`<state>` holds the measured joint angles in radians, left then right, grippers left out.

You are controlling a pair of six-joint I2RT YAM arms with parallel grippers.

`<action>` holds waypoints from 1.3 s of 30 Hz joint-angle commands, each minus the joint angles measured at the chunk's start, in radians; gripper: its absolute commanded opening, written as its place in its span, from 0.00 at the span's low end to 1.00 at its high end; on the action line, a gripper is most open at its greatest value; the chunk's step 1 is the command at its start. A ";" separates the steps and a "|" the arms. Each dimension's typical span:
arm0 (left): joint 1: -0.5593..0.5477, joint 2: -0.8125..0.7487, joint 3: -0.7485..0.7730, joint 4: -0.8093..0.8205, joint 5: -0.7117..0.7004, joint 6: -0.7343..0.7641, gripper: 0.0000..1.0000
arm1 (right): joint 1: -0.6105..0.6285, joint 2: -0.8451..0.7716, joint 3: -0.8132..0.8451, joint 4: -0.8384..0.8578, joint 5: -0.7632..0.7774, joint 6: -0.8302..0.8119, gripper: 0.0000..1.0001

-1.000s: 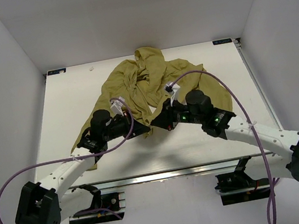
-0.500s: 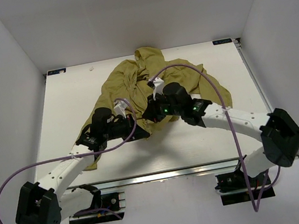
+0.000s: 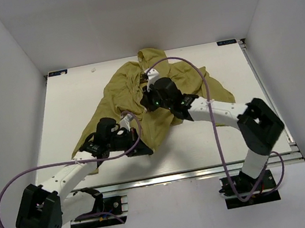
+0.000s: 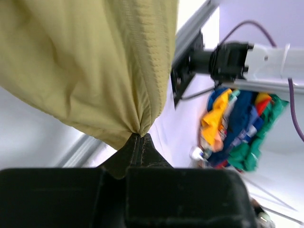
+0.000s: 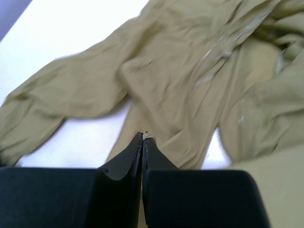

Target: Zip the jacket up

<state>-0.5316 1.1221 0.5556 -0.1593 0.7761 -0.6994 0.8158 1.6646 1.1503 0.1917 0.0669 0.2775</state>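
Presently, the jacket (image 3: 121, 87) lies crumpled across the middle of the table (image 3: 69, 104). Its hood is bunched at the centre of the far edge, and its lower hem trails toward the near-left. Its long axis, and by judgement the line of the front opening, runs from that hem up to the hood, away from the arm bases. The left gripper (image 4: 140, 138) sits at the hem end, closest to the near edge. Its fingers are pressed together on a gathered fold of the fabric, which fans out taut from the pinch. The left arm is bent sharply at the elbow, with the wrist turned toward the bench centre. The right gripper (image 5: 143, 137) is the nearer one to the hood. It hangs above the middle of the garment, farther from the near edge than the left. Its fingers are likewise pressed together, with a sliver of olive cloth at the tips, so it appears to be pinching the front edge. Whether that is the zipper pull is too small to tell. The right arm is folded sharply at the elbow near the right edge and reaches inward over the cloth. Pale streaks beyond its fingers may be zipper teeth, though they are blurred. By judgement, the remaining travel is toward the far edge along the long axis, with the left hand anchoring the hem against that pull.
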 commanded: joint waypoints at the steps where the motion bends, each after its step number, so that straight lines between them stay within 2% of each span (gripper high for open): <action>1: -0.007 -0.025 -0.046 -0.046 0.140 -0.035 0.00 | -0.081 0.098 0.121 0.138 0.065 -0.044 0.00; 6: -0.007 -0.031 -0.062 -0.092 0.143 -0.035 0.00 | -0.173 0.291 0.299 0.209 0.060 -0.058 0.00; 7: -0.007 -0.033 -0.071 -0.101 0.143 -0.037 0.00 | -0.188 0.326 0.395 0.206 0.056 -0.060 0.00; 13: -0.007 -0.031 -0.134 -0.143 0.155 -0.061 0.00 | -0.267 0.613 0.736 0.210 0.103 -0.104 0.00; 17: -0.007 -0.018 -0.163 -0.164 0.158 -0.074 0.00 | -0.316 0.843 1.079 0.216 0.108 -0.123 0.00; 20: -0.005 0.004 -0.175 -0.180 0.164 -0.080 0.00 | -0.352 0.950 1.213 0.284 0.125 -0.114 0.00; 26: -0.001 0.009 -0.172 -0.253 0.157 -0.084 0.00 | -0.431 1.024 1.259 0.439 0.091 -0.024 0.00; 29: -0.001 0.005 -0.155 -0.266 0.132 -0.091 0.00 | -0.449 0.977 1.221 0.453 -0.037 0.014 0.00; 30: -0.001 0.013 -0.126 -0.273 0.130 -0.063 0.03 | -0.449 0.953 1.153 0.451 -0.059 0.028 0.00; 31: -0.001 0.042 -0.100 -0.301 0.111 -0.037 0.39 | -0.449 0.889 1.117 0.440 -0.109 0.031 0.12; 32: 0.001 0.057 -0.065 -0.375 0.092 -0.002 0.63 | -0.448 0.848 1.082 0.407 -0.183 0.034 0.35; 33: 0.001 0.073 -0.024 -0.419 0.062 0.030 0.80 | -0.448 0.812 1.044 0.381 -0.211 0.035 0.89; 34: 0.001 0.088 0.072 -0.506 0.025 0.096 0.95 | -0.448 0.722 0.949 0.365 -0.235 0.029 0.89; 35: 0.001 0.090 0.129 -0.555 -0.076 0.124 0.98 | -0.449 0.671 0.893 0.356 -0.251 0.028 0.89; 37: 0.002 0.087 0.289 -0.623 -0.170 0.190 0.98 | -0.451 0.525 0.753 0.304 -0.277 0.011 0.89; 39: 0.008 0.097 0.401 -0.660 -0.302 0.212 0.98 | -0.454 0.415 0.656 0.185 -0.257 0.012 0.89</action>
<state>-0.5312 1.2411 0.7799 -0.6945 0.6468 -0.6033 0.3420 2.2910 1.8767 0.4004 -0.1486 0.3061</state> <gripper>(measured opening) 0.976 0.891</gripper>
